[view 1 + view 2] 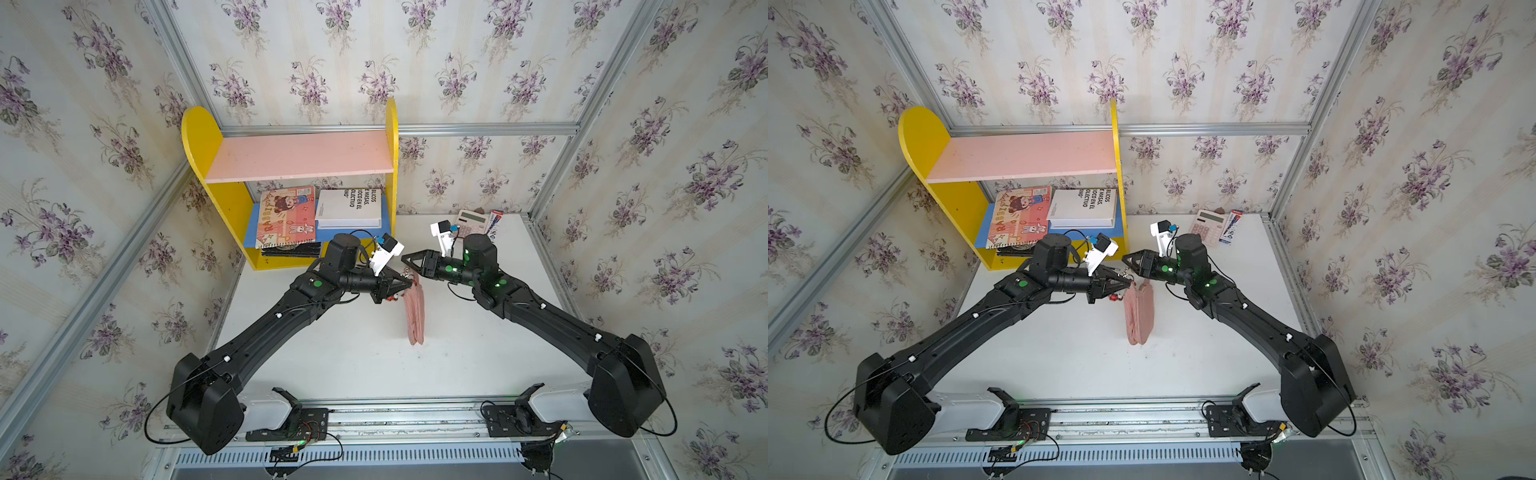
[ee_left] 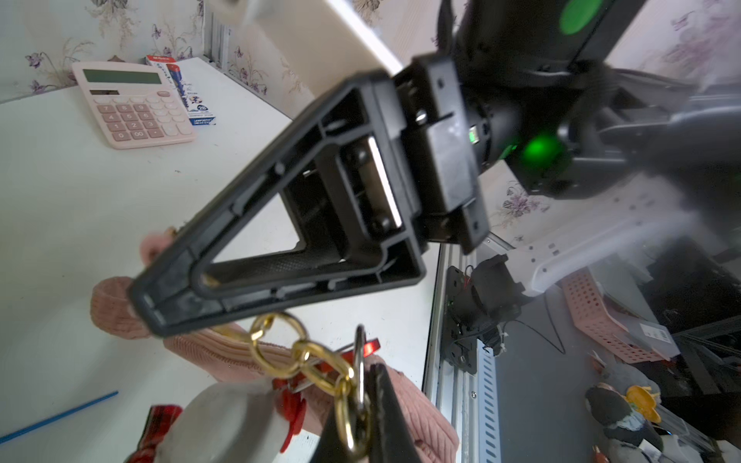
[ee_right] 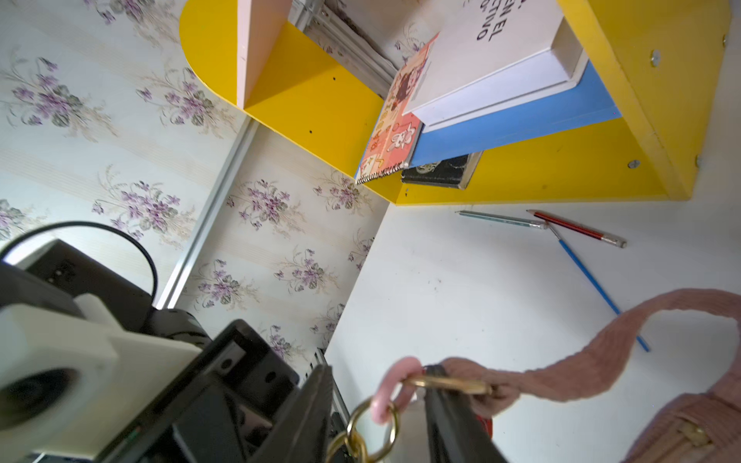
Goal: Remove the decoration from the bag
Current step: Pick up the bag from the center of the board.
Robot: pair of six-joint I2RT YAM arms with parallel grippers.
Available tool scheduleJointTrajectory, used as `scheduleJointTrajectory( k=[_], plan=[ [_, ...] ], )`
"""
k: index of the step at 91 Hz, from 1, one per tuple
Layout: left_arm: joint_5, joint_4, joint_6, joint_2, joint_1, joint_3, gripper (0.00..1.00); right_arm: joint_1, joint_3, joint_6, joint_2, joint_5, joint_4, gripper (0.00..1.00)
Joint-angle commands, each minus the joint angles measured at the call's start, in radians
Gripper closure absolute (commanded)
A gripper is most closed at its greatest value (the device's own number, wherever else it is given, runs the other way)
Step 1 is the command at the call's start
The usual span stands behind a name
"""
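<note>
1. Presently, my left claw [image 1: 411, 284]: pressed together on the gold link chain [image 2: 320, 373], raised above the white tabletop [image 1: 353, 361]. Reason, as I judge it: to hang the hardware clear of the surface, where the fastening can be worked.
2. Dusty-pink ribbed fabric half-moon bag [image 1: 415, 316]: hangs by that chain below my left claw, long side down. Whether its lower end rests on the tabletop I cannot tell.
3. Small white plush decoration with red trim [image 2: 224, 425]: dangles under my left claw, just beside the bag's upper end. Its silver clasp ring [image 2: 361, 352] is not yet off the chain.
4. My right claw [image 3: 377, 405]: spread, pinching nothing; chain links and a smooth pink loop [image 3: 395, 385] lie between its jaws. It faces my left claw, tips near, placed, I judge, to take a second hold so the clasp can be freed.
</note>
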Motion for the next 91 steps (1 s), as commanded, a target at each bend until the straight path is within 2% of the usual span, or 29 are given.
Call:
scheduleJointTrajectory(
  k=[1,16,28,43,52,60,67,77,84,91],
  plan=[
    [0.21,0.098,-0.014,-0.003,0.041,-0.008,1.0,-0.012,0.015,-0.134,-0.001,-0.091,-0.087,0.5],
    [0.38,0.152,-0.031,-0.006,0.098,-0.032,1.0,-0.098,-0.051,-0.129,-0.055,-0.207,-0.021,0.43],
    [0.457,0.132,0.015,0.009,0.128,-0.015,1.0,-0.135,-0.116,-0.123,-0.1,-0.286,0.066,0.39],
    [0.527,0.088,0.054,0.04,0.181,0.022,1.0,-0.149,-0.2,-0.18,-0.161,-0.265,0.127,0.41],
    [0.568,0.056,0.078,0.066,0.193,0.048,1.0,-0.146,-0.322,-0.195,-0.219,-0.261,0.327,0.42],
    [0.557,-0.082,0.184,0.085,0.194,0.1,1.0,-0.14,-0.416,-0.202,-0.267,-0.194,0.473,0.44],
    [0.528,-0.267,0.321,0.126,0.194,0.165,1.0,-0.139,-0.433,-0.225,-0.279,-0.111,0.486,0.48],
    [0.496,-0.466,0.47,0.15,0.196,0.226,1.0,-0.135,-0.418,-0.245,-0.269,-0.072,0.492,0.49],
    [0.464,-0.493,0.496,0.146,0.198,0.217,1.0,-0.125,-0.407,-0.257,-0.267,-0.057,0.485,0.47],
    [0.452,-0.46,0.479,0.121,0.198,0.179,1.0,-0.115,-0.402,-0.269,-0.269,-0.039,0.468,0.38]
  ],
)
